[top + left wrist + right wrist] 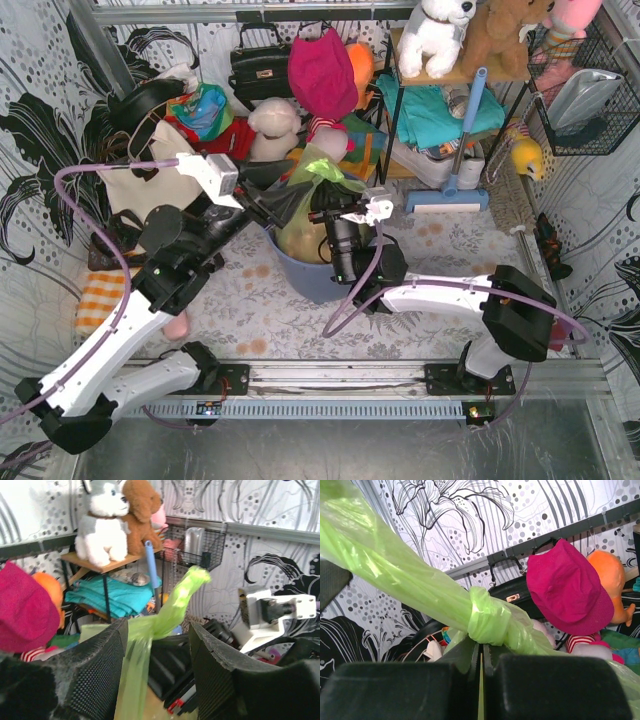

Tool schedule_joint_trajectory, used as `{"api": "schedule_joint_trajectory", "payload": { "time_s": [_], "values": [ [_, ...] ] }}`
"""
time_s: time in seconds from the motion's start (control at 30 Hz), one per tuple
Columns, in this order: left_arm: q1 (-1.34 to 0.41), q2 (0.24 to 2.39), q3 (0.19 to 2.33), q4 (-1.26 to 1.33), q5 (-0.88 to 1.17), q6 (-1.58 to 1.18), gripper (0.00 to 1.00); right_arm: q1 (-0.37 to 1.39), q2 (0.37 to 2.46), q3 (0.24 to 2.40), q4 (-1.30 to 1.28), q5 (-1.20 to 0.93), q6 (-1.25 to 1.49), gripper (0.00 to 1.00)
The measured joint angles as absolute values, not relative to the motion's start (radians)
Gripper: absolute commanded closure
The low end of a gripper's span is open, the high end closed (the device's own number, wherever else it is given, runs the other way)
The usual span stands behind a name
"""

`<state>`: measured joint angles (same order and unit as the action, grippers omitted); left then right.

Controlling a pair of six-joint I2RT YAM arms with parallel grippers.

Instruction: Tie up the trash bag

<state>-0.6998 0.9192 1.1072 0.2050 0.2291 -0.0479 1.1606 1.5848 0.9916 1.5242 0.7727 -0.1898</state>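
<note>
The thin see-through lime-green plastic trash bag (305, 225) sits in the round blue-grey bin (300, 278) in the middle of the bench (450, 245). Its top is pulled into a long twisted green tail (172, 612) with a tight knot (488, 622) in it. The left arm (140, 315) has its jaws spread apart with the tail running up between them, and the right arm (440, 295) has its jaws pressed together, pinching the green plastic just under the knot.
</note>
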Motion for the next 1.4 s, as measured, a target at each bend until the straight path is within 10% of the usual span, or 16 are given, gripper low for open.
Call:
{"api": "schedule_joint_trajectory", "payload": {
  "time_s": [0.67,0.77,0.97,1.4],
  "values": [
    [-0.699,0.911,0.972,0.057,0.044,-0.093,0.31,1.152,1.535,0.970,1.451,0.765,-0.165,1.00],
    [-0.699,0.944,0.982,0.067,0.032,-0.073,0.39,1.144,1.535,0.970,1.436,0.775,-0.165,1.00],
    [-0.701,1.011,1.029,0.093,0.050,-0.038,0.90,1.143,1.535,0.968,1.401,0.785,-0.165,1.00],
    [-0.699,0.923,0.985,-0.054,0.133,-0.011,0.98,1.151,1.544,0.969,1.489,0.779,-0.208,1.00]
  ]
}}
